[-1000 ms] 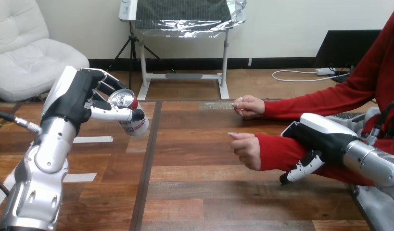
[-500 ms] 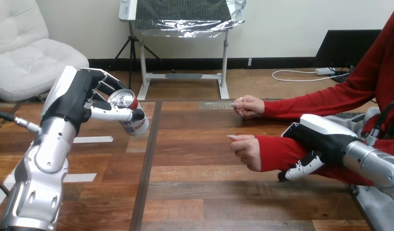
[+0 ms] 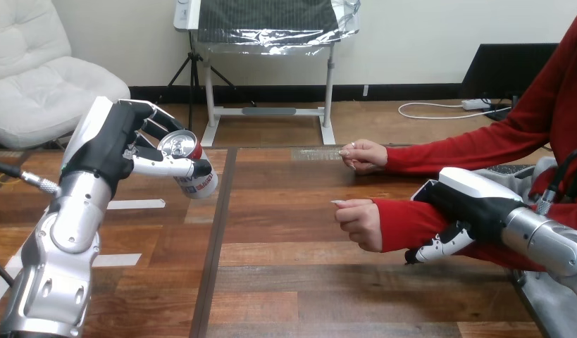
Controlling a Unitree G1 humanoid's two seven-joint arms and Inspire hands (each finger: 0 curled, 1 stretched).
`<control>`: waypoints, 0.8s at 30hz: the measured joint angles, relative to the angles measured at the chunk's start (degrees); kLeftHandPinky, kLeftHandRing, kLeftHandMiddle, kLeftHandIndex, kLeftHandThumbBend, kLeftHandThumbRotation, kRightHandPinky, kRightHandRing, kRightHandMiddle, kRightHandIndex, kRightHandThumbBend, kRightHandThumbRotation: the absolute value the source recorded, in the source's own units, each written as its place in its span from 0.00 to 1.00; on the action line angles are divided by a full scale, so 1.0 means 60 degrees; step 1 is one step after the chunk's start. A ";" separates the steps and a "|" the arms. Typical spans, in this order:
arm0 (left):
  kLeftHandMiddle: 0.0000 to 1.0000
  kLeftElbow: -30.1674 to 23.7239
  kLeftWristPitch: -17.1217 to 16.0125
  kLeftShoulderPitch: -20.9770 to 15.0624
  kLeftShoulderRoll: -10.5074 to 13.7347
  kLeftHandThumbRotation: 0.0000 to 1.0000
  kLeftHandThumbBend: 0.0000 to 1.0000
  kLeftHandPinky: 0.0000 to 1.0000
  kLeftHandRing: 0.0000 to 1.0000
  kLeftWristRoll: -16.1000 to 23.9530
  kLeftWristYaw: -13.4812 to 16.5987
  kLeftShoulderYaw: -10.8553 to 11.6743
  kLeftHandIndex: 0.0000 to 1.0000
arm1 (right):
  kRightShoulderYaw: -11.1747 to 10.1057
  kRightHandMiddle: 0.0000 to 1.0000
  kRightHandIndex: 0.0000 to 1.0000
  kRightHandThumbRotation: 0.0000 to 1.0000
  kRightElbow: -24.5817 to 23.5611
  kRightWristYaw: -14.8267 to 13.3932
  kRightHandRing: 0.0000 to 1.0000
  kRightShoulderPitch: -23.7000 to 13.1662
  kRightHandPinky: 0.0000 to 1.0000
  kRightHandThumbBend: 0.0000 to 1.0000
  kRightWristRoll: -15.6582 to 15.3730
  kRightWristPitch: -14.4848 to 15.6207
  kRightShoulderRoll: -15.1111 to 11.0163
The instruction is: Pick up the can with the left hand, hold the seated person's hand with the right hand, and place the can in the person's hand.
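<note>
Left robot hand [image 3: 108,141] round can [image 3: 200,184], aloft

Left hand [image 3: 110,144] gripping can [image 3: 201,184], right hand [image 3: 470,199] curled round person's forearm [image 3: 401,222]

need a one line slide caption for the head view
Left hand holds a can above the table while the right hand curls round the person's forearm.

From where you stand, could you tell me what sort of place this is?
Probably a robot handover test bench: a wooden table with white tape strips, the left hand holding a can aloft, and the right hand curled round a seated person's forearm.
</note>
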 measured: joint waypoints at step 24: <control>0.41 0.0000 0.0000 -0.0003 -0.0144 0.00 0.72 0.31 0.36 -0.0006 -0.0013 -0.0088 0.43 | -0.0027 0.34 0.35 0.24 -0.0297 0.0090 0.30 0.0000 0.27 0.61 0.0335 0.0018 0.0004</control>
